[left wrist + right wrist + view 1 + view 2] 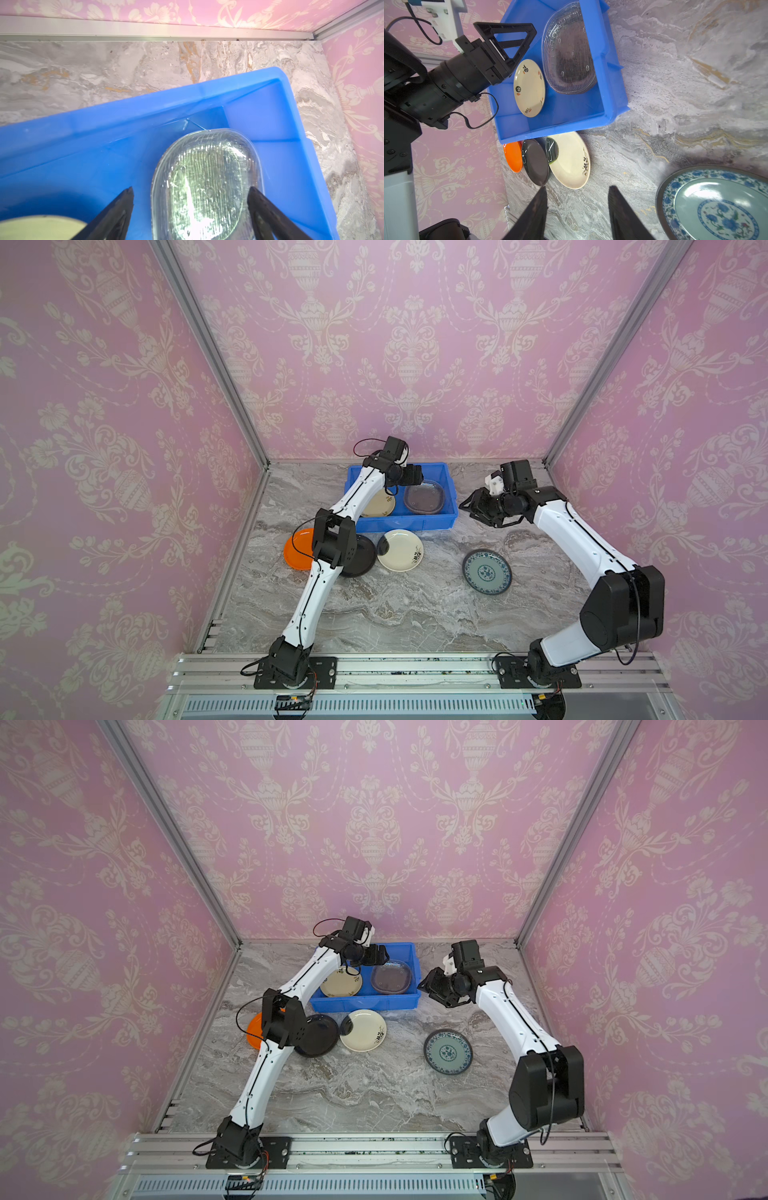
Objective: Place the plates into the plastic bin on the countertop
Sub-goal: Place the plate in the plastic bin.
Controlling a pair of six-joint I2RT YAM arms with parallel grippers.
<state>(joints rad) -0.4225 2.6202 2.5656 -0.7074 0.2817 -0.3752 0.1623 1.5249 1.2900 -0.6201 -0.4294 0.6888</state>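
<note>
Right claw (577,188) hangs spread and empty above the grey marble table (395,614), just right of the blue bin (415,522). Nearest on the table, a blue plate (487,572) lies alone. Farther back, three sit in a row just before the bin: orange plate (297,549), black plate (363,558) beside it, and cream plate (401,551). The bin behind them holds a second cream plate (380,506) on its left and stacked glass plates (424,498) on its right. Left claw (190,189) hovers over the glass plates, spread wide, gripping nothing.
</note>
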